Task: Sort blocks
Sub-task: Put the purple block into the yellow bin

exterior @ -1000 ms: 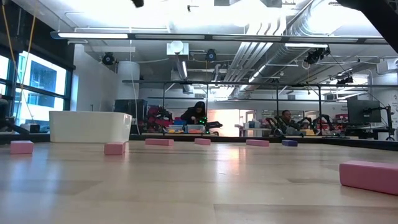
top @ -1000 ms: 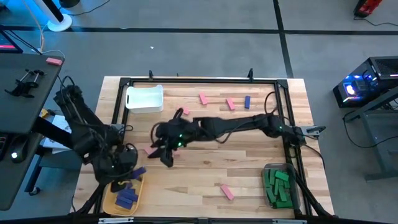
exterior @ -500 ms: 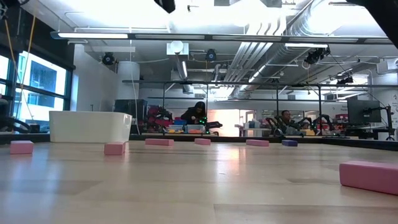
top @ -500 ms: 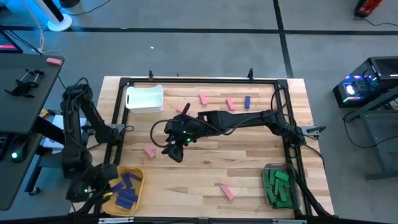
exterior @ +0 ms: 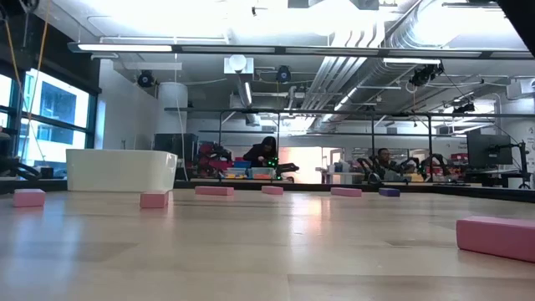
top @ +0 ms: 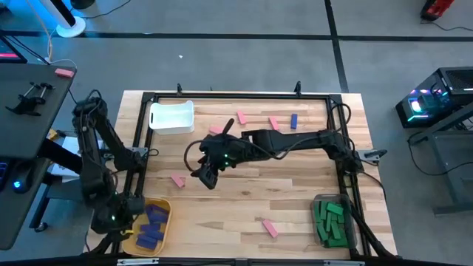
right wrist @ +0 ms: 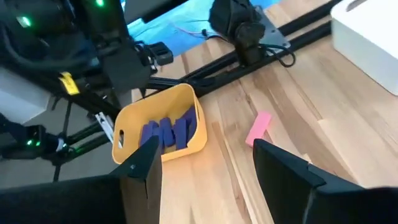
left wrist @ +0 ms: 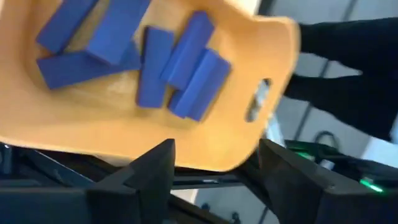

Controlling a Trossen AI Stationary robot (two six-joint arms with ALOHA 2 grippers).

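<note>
Left gripper [top: 118,216] hangs off the bench's [top: 295,192] left edge beside the yellow bin [top: 159,208] of blue blocks [top: 151,233], jaws apart, empty. Right gripper [top: 207,177] hovers mid-bench near a pink block [top: 178,179], jaws apart, empty.

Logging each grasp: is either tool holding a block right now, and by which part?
Nothing is held. The left tool stands open and empty over the yellow bin of blue blocks; the right tool is open and empty above the table.

Bright overhead ceiling strips w/ glare in low view; left wrist view blurred.
</note>
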